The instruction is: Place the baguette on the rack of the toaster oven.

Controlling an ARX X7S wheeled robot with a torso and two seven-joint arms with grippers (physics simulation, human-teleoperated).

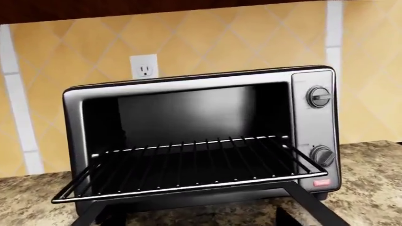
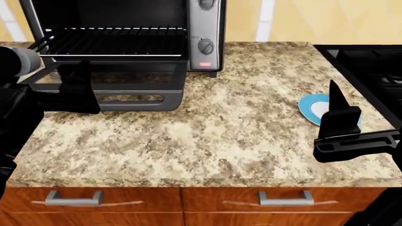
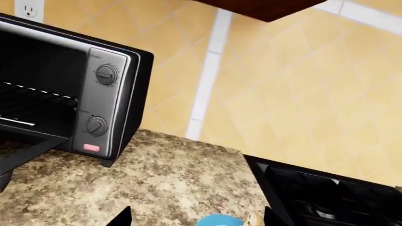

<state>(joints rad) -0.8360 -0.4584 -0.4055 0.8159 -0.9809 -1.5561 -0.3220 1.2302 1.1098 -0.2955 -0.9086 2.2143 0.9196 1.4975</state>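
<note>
On the granite worktop (image 2: pixel 207 127) the oven (image 1: pixel 201 136) stands open, rack (image 1: pixel 188 165) bare; right gripper (image 2: pixel 342 125) nears the plate (image 2: pixel 309 107), apparently to grasp the barely visible baguette (image 3: pixel 254 220), jaws unreadable on both arms.

The toaster oven (image 1: pixel 201 136) has a black body with a silver front frame and a silver panel, two grey round knobs (image 1: pixel 319 96) and a small red label (image 1: pixel 321 182). Its rack (image 1: pixel 188 169) is black wire with a pale shine on the bars. The countertop (image 2: pixel 238 127) is speckled granite, beige with brown and dark spots. The wall tiles (image 3: pixel 295 80) are yellow-orange in a diamond pattern with white strips. The outlet (image 1: pixel 144 67) is white. The plate (image 2: pixel 314 108) is light blue with a white centre. The drawers (image 2: pixel 188 207) are reddish-brown wood with grey handles. The stove (image 3: pixel 326 193) is black, at 3 o'clock in the head view
</note>
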